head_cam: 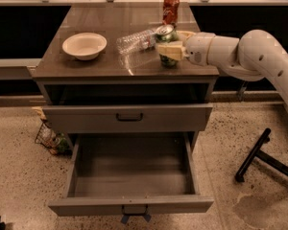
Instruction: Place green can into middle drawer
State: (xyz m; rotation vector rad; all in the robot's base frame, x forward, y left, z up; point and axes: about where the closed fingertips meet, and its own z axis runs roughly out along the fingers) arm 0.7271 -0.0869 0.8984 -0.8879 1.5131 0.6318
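Observation:
The green can (164,32) stands upright on the cabinet top (86,66), near its right edge. My gripper (169,41) reaches in from the right and is open, with one pale finger (170,51) in front of the can and the other (186,34) behind it. The can sits between them, still resting on the top. The middle drawer (129,206), the lowest one, is pulled wide open below, and its grey inside holds nothing.
A clear plastic bottle (134,41) lies on its side just left of the can. A red soda can (171,8) stands behind it. A white bowl (84,45) sits at the left. The shallower drawer (127,118) above is partly open. A black chair base (259,155) stands on the floor at the right.

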